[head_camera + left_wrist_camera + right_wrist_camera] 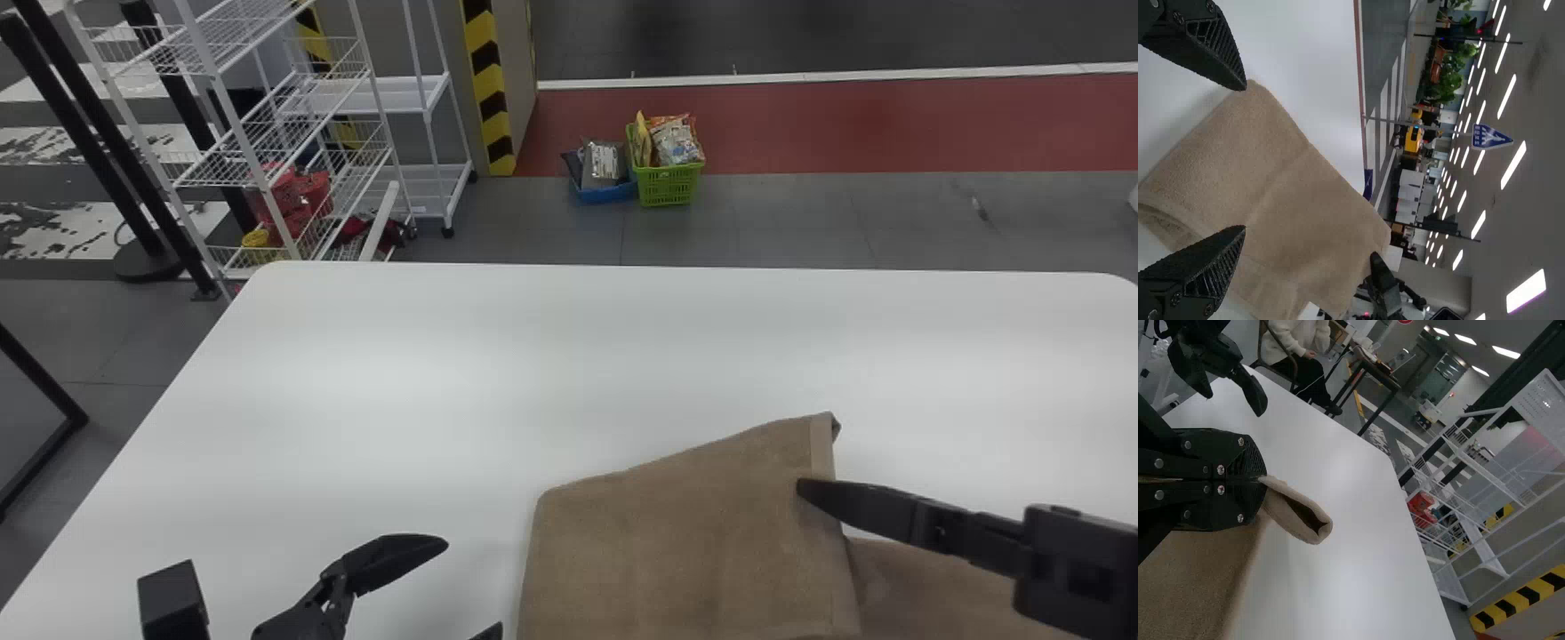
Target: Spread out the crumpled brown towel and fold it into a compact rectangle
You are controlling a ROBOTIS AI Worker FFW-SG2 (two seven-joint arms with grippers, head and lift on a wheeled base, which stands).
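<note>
Folding seems under way: the brown towel (685, 551) lies partly doubled on the surface (400, 382), its edge pinched by the right end effector (802, 491). The left end effector (466, 587) is wide beside it; next, the held edge likely needs laying flat.

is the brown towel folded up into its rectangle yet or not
Not yet: the brown towel is only partly folded, one layer lying over another at an angle, its far edge slanting, its corner pinched in the right gripper.
</note>
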